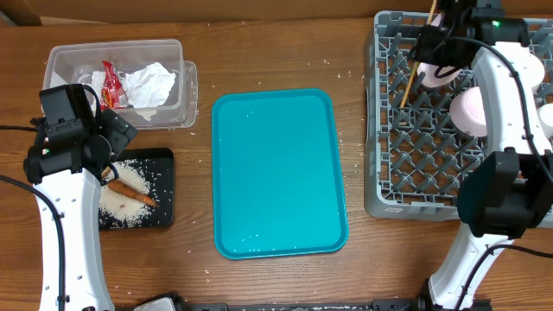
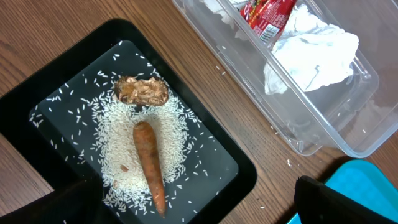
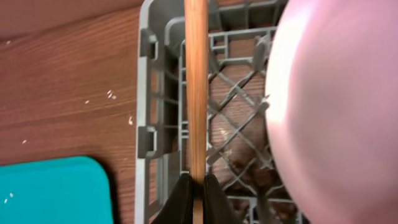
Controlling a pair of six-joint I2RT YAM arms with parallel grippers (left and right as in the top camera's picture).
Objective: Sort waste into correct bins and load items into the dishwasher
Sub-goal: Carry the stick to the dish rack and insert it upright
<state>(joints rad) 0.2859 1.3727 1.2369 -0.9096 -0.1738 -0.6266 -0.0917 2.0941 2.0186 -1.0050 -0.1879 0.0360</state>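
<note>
On the left, the left gripper [image 2: 193, 186] is hanging over the black tray [image 2: 37, 87], its fingers spread wide and holding nothing. A carrot [image 2: 149, 165] is lying on a pile of rice [image 2: 118, 143] there, with a brown lump [image 2: 142, 91] near its fat end. Beside it, a clear bin [image 1: 186, 86] is holding crumpled white paper [image 1: 149, 85] and a red wrapper [image 1: 112, 84]. The teal tray [image 1: 278, 173] is sitting in the middle. On the right, the right gripper [image 3: 198, 202] is pinching a wooden chopstick [image 3: 196, 87] over the gray dish rack [image 1: 415, 164], just beside a pink bowl [image 3: 336, 106].

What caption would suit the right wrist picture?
Right gripper pinching a wooden chopstick over the grey dish rack, beside a pink dish.
</note>
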